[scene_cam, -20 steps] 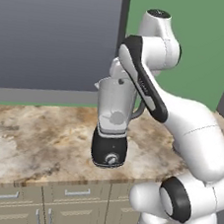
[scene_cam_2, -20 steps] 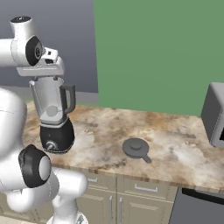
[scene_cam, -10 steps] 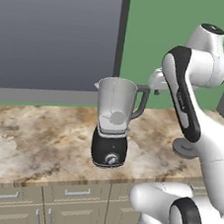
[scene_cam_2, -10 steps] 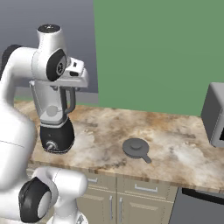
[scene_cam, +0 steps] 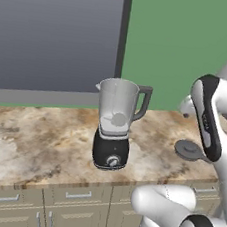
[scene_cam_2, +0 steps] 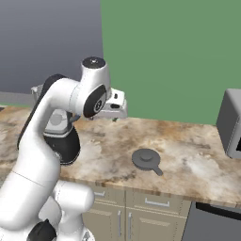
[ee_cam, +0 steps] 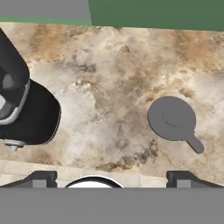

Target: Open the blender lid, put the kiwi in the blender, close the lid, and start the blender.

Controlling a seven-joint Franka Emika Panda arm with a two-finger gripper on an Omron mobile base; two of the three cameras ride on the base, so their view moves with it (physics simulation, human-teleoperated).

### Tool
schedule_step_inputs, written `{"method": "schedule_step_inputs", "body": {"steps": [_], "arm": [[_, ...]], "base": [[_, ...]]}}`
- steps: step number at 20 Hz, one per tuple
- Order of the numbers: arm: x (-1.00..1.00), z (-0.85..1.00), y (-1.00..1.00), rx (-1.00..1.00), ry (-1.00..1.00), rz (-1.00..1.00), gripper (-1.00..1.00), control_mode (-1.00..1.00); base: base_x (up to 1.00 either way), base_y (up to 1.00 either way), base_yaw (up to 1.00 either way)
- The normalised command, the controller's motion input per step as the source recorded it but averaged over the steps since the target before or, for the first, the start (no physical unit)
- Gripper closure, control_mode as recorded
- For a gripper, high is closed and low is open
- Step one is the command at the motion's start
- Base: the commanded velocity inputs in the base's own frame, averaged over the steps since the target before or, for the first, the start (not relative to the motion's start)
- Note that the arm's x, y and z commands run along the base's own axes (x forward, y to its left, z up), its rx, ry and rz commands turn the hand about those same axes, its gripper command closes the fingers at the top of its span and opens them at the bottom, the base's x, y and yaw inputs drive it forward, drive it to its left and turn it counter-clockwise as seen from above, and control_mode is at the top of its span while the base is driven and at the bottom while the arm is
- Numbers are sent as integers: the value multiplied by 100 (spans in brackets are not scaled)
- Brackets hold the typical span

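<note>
The blender [scene_cam: 114, 128] stands on the counter, its clear jar open at the top and its silver dial facing front. A pale oval shape sits low inside the jar; I cannot tell whether it is the kiwi. The blender lid [scene_cam: 189, 150] lies flat on the counter to the blender's right, also seen as a dark grey disc [scene_cam_2: 147, 159] [ee_cam: 172, 118]. My gripper [scene_cam_2: 114, 117] hangs above the counter between blender and lid. In the hand view the gripper [ee_cam: 113, 179] is open, its fingertips [ee_cam: 41, 178] wide apart with nothing between them. The blender's black base [ee_cam: 35, 118] is at that view's left.
A grey microwave [scene_cam_2: 230, 124] stands at the counter's right end. A dark window panel [scene_cam: 55, 33] and green wall [scene_cam: 179, 43] rise behind the marbled counter [scene_cam: 36, 146]. Cabinet drawers [scene_cam: 75, 196] run below the front edge.
The arm has swung from above the blender jar to the right, over the counter toward the lid. The gripper stays open. Blender and lid have not moved.
</note>
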Motion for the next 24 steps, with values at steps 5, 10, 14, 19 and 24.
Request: {"method": "schedule_step_inputs", "body": {"steps": [5,10,14,19,24], "arm": [[0,-91,-100,0,1,7,-100,-100],[10,-95,-100,0,12,10,-100,-100],[58,-76,-32,0,24,2,-100,-100],[64,-51,-2,-3,17,2,-100,-100],[58,-32,0,0,5,6,-100,-100]], "base": [[0,0,0],[0,0,0],[0,0,0],[0,0,0],[0,0,0]]}}
